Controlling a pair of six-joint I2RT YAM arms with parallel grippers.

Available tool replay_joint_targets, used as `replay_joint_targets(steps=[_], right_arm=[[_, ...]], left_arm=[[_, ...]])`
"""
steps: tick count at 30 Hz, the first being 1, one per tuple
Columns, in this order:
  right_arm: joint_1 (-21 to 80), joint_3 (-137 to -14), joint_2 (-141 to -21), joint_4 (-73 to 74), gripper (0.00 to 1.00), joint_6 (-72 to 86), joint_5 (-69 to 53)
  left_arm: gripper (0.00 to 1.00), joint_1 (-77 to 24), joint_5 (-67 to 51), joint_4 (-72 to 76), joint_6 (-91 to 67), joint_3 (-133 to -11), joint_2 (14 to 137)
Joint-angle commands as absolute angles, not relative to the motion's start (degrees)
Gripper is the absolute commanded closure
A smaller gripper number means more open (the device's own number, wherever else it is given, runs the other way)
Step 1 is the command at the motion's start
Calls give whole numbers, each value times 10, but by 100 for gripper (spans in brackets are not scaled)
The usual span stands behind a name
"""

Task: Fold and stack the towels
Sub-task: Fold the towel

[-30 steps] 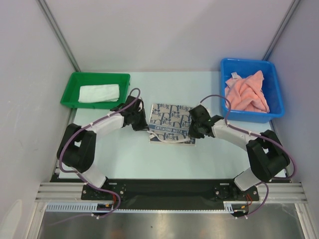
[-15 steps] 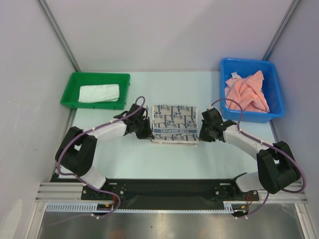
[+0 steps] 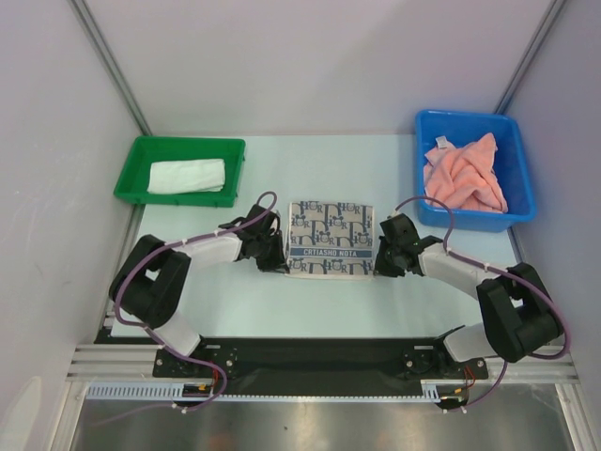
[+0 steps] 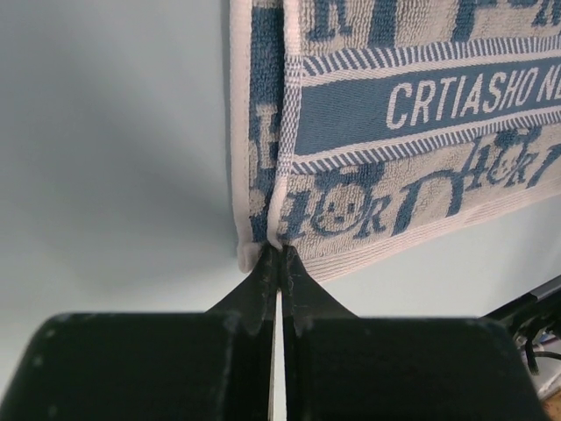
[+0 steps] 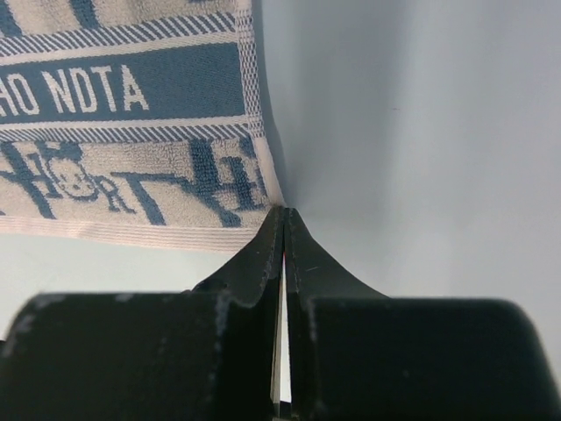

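Your left arm's black two-finger gripper pinches the near corner of a white terry towel with blue-grey pattern, fingertips pressed together on its doubled edge. A blue band reads "CRTIASHO". The towel lies on a pale grey-blue table.

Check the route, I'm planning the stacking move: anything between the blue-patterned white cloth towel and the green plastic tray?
Nothing visible: besides the left gripper pinching it, only bare table separates the blue-patterned white cloth towel from the green plastic tray.
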State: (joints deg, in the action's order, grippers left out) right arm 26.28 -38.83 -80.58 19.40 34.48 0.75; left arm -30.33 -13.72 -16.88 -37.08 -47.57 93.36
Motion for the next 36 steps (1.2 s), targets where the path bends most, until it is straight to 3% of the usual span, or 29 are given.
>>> replay_joint_targets(steps=[1,7,19,25,36], right_arm=[[265,-393,-781,184,100,348,6],[275,-416,-775,183,100,352,-19],[289,-367,-763,133,100,379,-27],[290,-389,-742,122,100,391,-42],[310,-300,-766,39,100,440,-21]], left_arm=[[100,-306,-87,-191,-360,-490,907],[100,-306,-31,-242,-344,-541,892],[100,-305,-35,-209,-333,-521,915],[100,-306,-13,-241,-311,-588,897],[100,-300,-2,-176,-296,-524,953]])
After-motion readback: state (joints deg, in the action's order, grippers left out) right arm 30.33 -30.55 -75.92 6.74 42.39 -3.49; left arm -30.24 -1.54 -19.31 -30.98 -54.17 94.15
